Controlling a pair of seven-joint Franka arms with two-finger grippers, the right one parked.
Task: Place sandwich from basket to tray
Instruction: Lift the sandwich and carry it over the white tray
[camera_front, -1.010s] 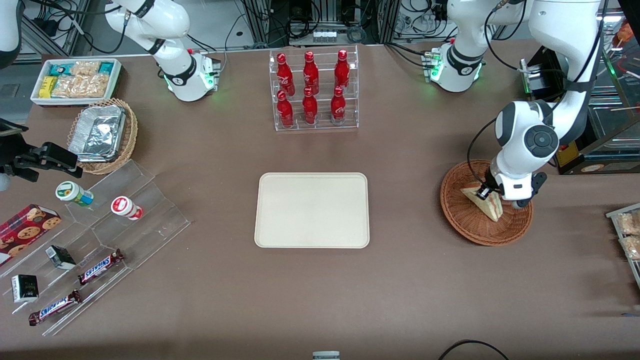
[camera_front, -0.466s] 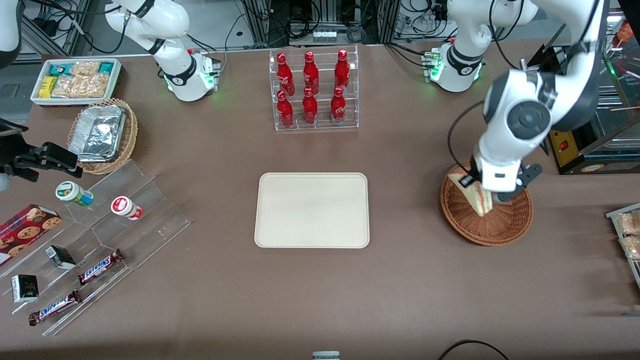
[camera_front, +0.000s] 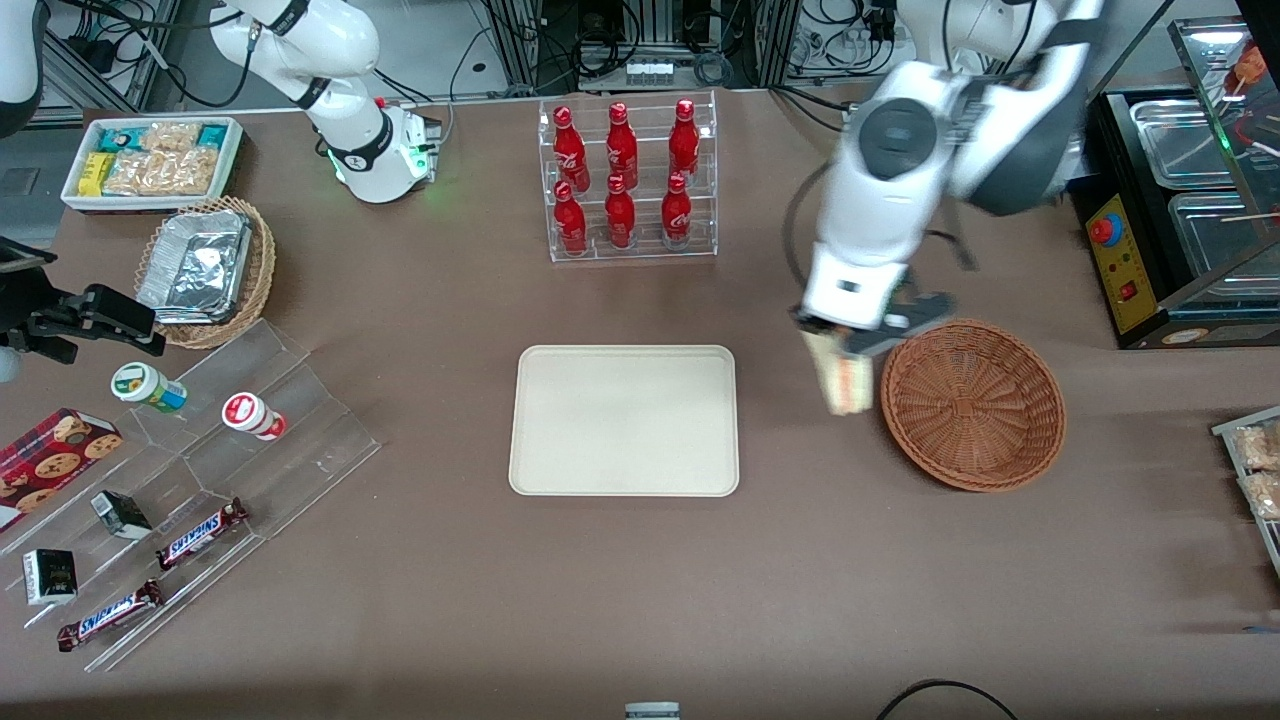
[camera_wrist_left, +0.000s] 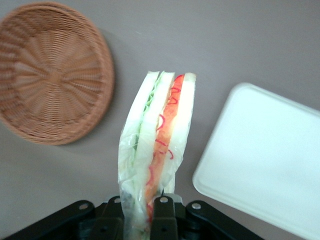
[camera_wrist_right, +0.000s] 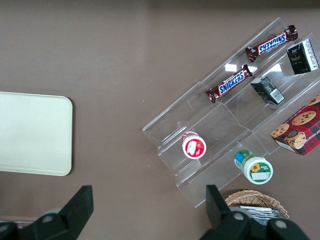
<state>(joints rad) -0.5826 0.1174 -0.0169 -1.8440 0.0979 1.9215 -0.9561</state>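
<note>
My left gripper (camera_front: 850, 340) is shut on the sandwich (camera_front: 843, 380), a wrapped white-bread wedge with red and green filling. It hangs from the fingers in the air over bare table, between the reddish-brown wicker basket (camera_front: 972, 404) and the cream tray (camera_front: 624, 420). In the left wrist view the sandwich (camera_wrist_left: 157, 150) is pinched between the black fingers (camera_wrist_left: 166, 215), with the basket (camera_wrist_left: 50, 95) beside it and a corner of the tray (camera_wrist_left: 265, 160) beside it too. The basket holds nothing. The tray's edge also shows in the right wrist view (camera_wrist_right: 35, 132).
A clear rack of red bottles (camera_front: 627, 180) stands farther from the front camera than the tray. Toward the parked arm's end lie a stepped acrylic stand with snacks (camera_front: 200, 480), a tan basket with foil tray (camera_front: 205, 270) and a white bin of packets (camera_front: 150, 160).
The gripper has lifted the sandwich out of the basket and carried it sideways past the basket's rim toward the tray. The basket now lies bare.
</note>
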